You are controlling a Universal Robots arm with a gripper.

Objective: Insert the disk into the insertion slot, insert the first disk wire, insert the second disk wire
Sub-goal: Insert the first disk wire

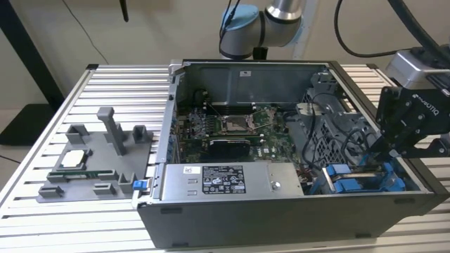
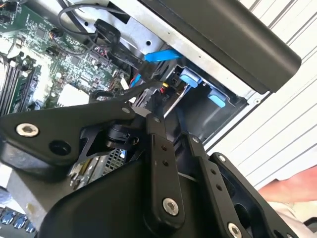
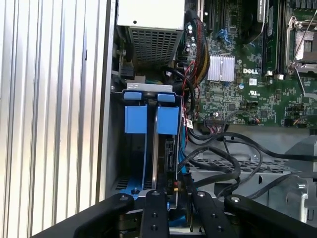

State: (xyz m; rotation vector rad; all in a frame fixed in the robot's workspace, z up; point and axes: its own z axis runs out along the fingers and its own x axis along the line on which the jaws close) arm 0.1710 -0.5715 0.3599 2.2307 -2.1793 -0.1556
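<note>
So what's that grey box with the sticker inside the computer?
The grey box looks like sheet metal, lying flat inside the open computer case, along its near wall in the exterior view. A black-and-white sticker covers part of its top. In the first wrist view one end is a perforated grille, with a bundle of wires running beside it.

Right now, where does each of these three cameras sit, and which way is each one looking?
Exterior view: off the arm, raised, looking down on the open computer case on the slatted table; the arm shows behind the case, the gripper at that view's right.
First wrist view: on the arm's wrist, looking past the gripper into the drive cage.
Second wrist view: also wrist-mounted, looking obliquely along the gripper toward the drive cage.
Both wrist views share the drive cage and the motherboard.
</note>
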